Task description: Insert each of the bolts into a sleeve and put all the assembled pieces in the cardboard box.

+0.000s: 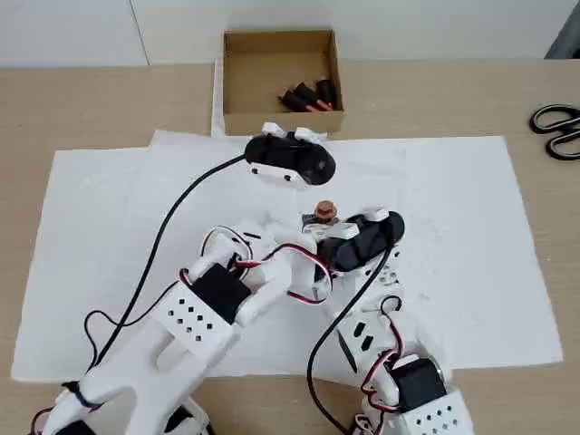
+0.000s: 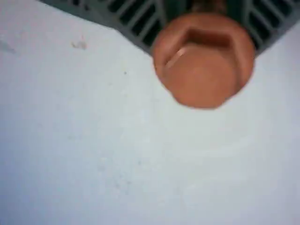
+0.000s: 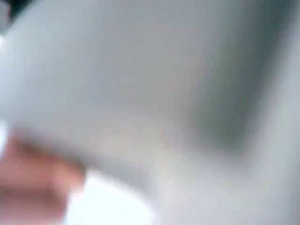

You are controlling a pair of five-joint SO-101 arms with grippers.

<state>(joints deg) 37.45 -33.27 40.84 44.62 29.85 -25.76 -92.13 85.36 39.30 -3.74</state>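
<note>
Orange bolt (image 1: 324,214) stood head-up over the white paper (image 1: 489,208), right between the wrist ends of the left arm (image 1: 195,313) and right arm (image 1: 412,385). It was probably there to be mated with a sleeve, which was hidden, and the left arm gripped it. Several assembled pieces (image 1: 308,96) lay in the cardboard box (image 1: 258,72) just beyond the paper, so the task looked well along.

Both arms (image 1: 195,317) crowded the middle of the white sheet (image 1: 471,227), one wrist (image 1: 290,161) blocking the cardboard box (image 1: 258,77) front. Passage lay over the sheet's flanks; assembled pieces (image 1: 310,96) occupied the box's right corner.
</note>
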